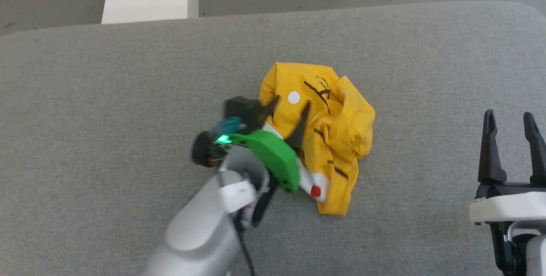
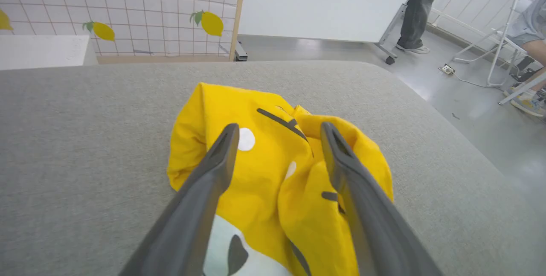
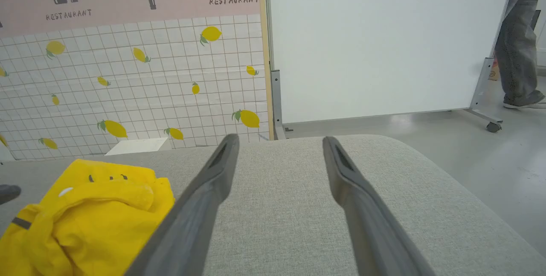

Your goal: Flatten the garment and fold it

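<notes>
A grey fabric table (image 1: 85, 97) stands on a glossy grey floor (image 3: 490, 169), backed by a lemon-printed tiled wall (image 3: 128, 92) and a white wheeled panel (image 3: 375, 41), with a person's legs (image 3: 516, 45) beside the panel.

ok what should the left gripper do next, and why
Probably draw the left gripper back to the left, away from the yellow T-shirt, to clear the space over it. The shirt lies crumpled on the grey padded surface, the left jaws stand open over it holding nothing, and the right gripper is open, apart on the right.
</notes>
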Robot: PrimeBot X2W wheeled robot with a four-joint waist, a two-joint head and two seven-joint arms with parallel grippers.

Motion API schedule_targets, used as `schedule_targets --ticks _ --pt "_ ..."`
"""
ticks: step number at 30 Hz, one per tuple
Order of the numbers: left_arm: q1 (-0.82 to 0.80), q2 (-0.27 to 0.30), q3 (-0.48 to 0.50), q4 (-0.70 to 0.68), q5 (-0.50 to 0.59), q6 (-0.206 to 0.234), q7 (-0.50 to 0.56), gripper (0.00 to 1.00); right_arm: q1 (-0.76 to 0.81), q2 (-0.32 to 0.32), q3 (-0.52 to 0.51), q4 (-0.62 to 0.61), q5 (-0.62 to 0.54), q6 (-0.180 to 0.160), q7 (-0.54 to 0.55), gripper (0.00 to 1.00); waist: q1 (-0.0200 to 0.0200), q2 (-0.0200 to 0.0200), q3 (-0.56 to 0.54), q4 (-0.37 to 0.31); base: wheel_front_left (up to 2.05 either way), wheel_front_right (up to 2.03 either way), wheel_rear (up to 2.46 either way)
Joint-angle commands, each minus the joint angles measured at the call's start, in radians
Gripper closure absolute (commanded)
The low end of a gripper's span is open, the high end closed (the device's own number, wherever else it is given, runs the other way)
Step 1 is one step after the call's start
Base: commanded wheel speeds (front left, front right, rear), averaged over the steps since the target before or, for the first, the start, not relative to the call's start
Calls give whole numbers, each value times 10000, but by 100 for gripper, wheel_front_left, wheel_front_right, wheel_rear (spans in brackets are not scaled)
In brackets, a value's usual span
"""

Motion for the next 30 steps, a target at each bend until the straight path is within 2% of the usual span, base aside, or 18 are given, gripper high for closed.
schedule_targets --ticks 1,4,10,16,21,30 --pt "370 355 281 -297 -84 140 -391 0 168 1 -7 53 -69 -13 -15 0 1 -1 -401 87 0 0 0" --pt "1019 1028 838 -1108 -70 454 -1043 0 390 1 -21 78 -104 -13 49 0 1 -1 -664 118 0 0 0" --pt "2774 2179 2218 -3016 22 1380 -2209 0 813 1 -37 105 -132 -13 172 0 1 -1 -1066 174 0 0 0" --pt "4775 2839 3245 -4552 647 1600 -2499 0 1234 1 -14 108 -122 -13 296 0 1 -1 -1348 318 0 0 0" --pt "5987 2635 3541 -5322 1760 1843 -2509 0 1579 1 4 79 -117 -13 425 0 1 -1 -1539 512 0 0 0" --pt "6085 1899 3816 -4948 2165 1120 -2512 0 1120 1 199 -237 229 -13 1081 0 1 -1 -1654 847 0 0 0"
